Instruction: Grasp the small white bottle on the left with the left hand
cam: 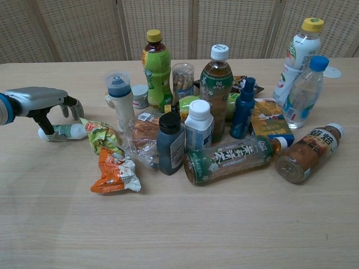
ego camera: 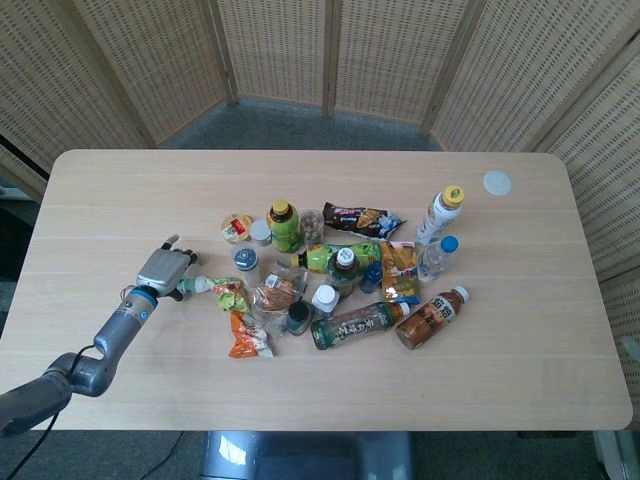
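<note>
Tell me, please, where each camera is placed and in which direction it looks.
Head view: sits high, looks steeply down on the whole table; shows the left arm and left hand over the small white bottle.
Chest view: sits low at the table's near edge, looks slanting down across toward the wicker screen; shows only the left hand.
Both share the left hand, the lying small white bottle and the clutter of bottles.

left hand cut off at chest view's left edge, small white bottle partly behind its fingers, grip unclear
</note>
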`<state>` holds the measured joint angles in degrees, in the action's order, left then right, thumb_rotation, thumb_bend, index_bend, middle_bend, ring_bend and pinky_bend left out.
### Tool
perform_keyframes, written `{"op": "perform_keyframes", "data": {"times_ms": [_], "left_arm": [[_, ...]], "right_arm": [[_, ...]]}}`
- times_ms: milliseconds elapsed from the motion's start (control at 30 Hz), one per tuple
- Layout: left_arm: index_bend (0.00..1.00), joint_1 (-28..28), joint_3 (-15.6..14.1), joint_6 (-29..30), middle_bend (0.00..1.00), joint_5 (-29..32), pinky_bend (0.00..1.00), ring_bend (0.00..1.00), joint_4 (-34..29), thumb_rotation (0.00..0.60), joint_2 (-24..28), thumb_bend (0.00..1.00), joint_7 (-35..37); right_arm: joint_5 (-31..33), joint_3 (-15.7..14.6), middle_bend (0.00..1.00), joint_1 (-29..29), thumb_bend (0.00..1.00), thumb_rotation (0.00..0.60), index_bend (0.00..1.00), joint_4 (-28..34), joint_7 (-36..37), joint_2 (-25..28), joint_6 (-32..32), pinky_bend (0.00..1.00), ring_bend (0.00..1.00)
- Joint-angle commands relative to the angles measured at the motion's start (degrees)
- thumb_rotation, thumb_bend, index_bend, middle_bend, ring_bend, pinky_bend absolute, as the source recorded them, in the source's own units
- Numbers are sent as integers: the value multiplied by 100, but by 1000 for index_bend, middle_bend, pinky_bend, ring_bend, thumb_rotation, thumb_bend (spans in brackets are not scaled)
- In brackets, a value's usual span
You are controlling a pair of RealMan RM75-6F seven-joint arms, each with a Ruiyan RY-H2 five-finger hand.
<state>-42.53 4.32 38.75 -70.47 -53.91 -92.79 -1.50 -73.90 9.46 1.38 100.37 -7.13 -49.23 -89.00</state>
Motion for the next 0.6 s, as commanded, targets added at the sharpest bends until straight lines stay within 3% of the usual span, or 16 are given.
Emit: {"op": "perform_keyframes", "data": {"times_ms": [33,600], "left_arm": [[330,10,-18,29,354,-56,14,341,32,600,-29,262,12],[490,128,-105,340,499,-414,157,478,235,600,-205,261,193]], "right_arm": [[6,1,0,-19,27,516,0,9,5,1,-23,0,0],[-20,12,0,-53,27,514,0,23,56,3,-56,0,0]]}}
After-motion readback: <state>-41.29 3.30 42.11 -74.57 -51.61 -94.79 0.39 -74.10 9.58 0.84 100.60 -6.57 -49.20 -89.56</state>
